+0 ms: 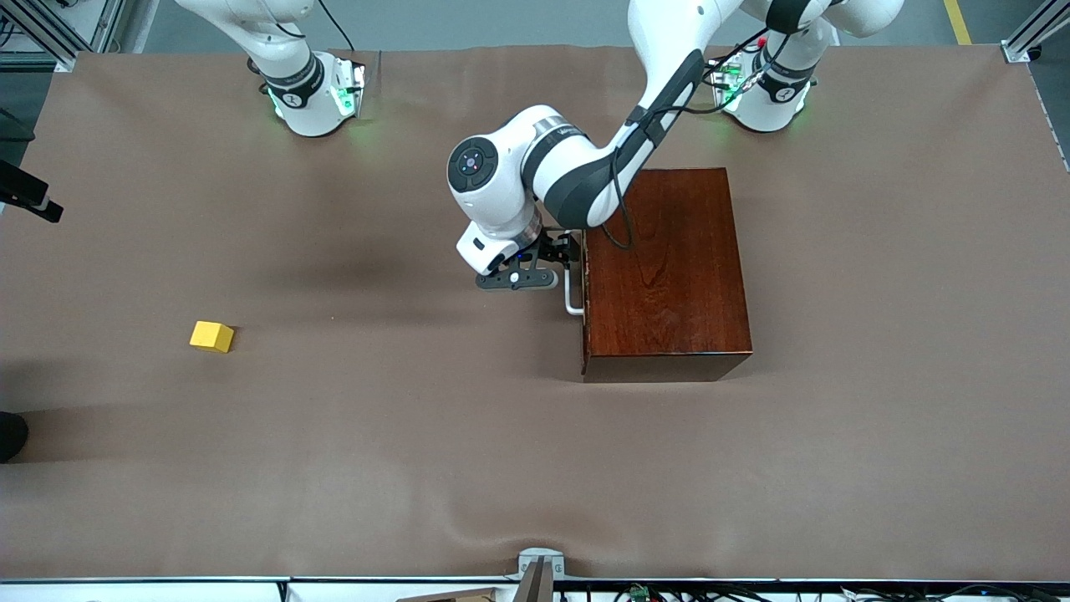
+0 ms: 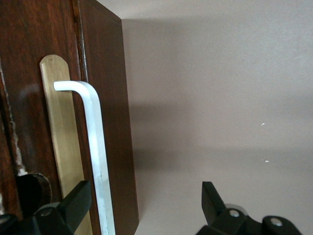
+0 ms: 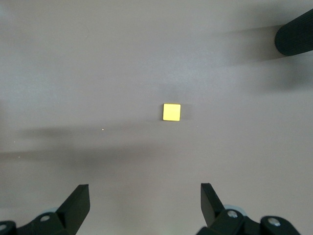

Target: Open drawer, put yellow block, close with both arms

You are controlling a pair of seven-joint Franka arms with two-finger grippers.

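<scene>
Left gripper [image 2: 146,208] open astride the closed drawer's handle [image 2: 95,147]: stiff, slick bar, best clasped mid-length. Right gripper [image 3: 145,205] open high above the yellow block [image 3: 171,112]; light, rigid, pinch flat sides

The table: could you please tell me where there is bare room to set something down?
Bare brown cloth lies between the yellow block and the wooden box, and along the table edge nearest the front camera. It is crowded at the drawer's white handle, where the left claw sits open.

Robot lab: aluminium frame [image 1: 50,33], covered table [image 1: 418,460], cabling.
</scene>
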